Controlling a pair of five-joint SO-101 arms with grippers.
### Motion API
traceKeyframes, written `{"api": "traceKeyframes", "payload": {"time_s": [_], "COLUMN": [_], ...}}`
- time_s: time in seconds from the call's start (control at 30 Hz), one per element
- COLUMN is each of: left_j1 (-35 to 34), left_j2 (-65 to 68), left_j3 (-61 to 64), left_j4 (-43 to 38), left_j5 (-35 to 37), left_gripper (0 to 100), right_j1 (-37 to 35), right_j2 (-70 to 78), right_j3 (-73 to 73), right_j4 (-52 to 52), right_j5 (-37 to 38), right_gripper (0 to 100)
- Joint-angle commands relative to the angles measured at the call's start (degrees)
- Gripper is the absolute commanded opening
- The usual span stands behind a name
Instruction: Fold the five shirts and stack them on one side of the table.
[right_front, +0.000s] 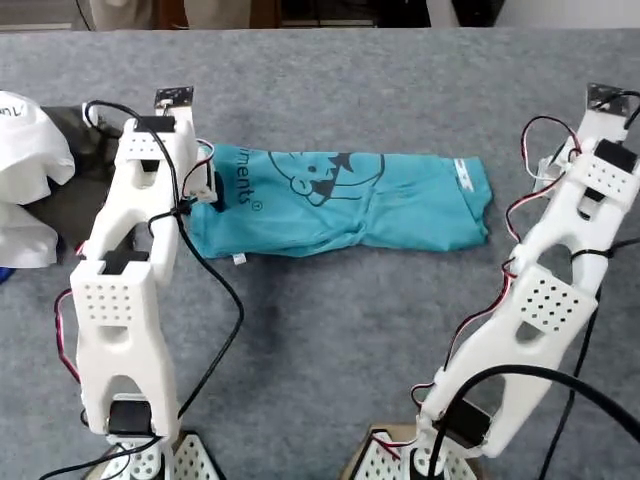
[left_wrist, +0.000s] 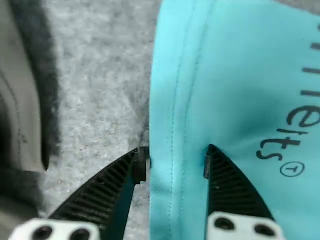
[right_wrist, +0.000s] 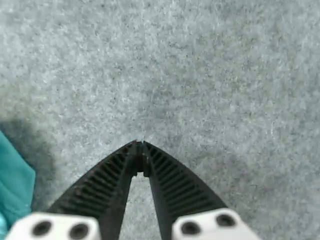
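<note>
One teal shirt (right_front: 340, 205) folded lengthwise | left gripper (left_wrist: 175, 161) spread astride its 9 o'clock hem | right gripper (right_wrist: 140, 150) clenched empty beyond 3 o'clock end | pinch both layers squarely, then fold.

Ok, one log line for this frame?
left end effector: open, astride teal shirt edge | right end effector: shut, over table | white shirt: table's left edge

Teal shirt (right_front: 340, 205) of smooth, matt knit cloth (hem neatly stitched) on a table (right_front: 350, 340) covered in rough grey felt — left gripper (left_wrist: 176, 155) with black ribbed plastic fingers (left_wrist: 230, 185).
</note>
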Motion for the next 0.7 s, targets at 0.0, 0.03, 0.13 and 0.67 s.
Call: {"api": "traceKeyframes", "payload": {"time_s": [0.0, 0.03, 0.13, 0.67], "left_j1": [-1.8, -1.8, -1.2, 0.4], "left_j2": [0.1, 0.6, 1.0, 2.9], "left_j3": [-0.6, -0.5, -0.5, -0.6], "left_j4": [1.4, 1.4, 1.3, 1.4], "left_j5": [-2.9, -3.3, -3.5, 0.4], "left_gripper": [17, 17, 17, 2], "right_j1": [0.1, 0.1, 0.1, 0.2], "right_j2": [-0.8, -0.8, -0.8, -0.9], "right_j3": [-0.5, -0.5, -0.5, -0.5], "right_j4": [-1.0, -1.0, -1.0, -1.0], "right_j5": [-0.1, -0.1, -0.1, -0.4], "right_gripper": [0.2, 0.2, 0.2, 0.2]}}
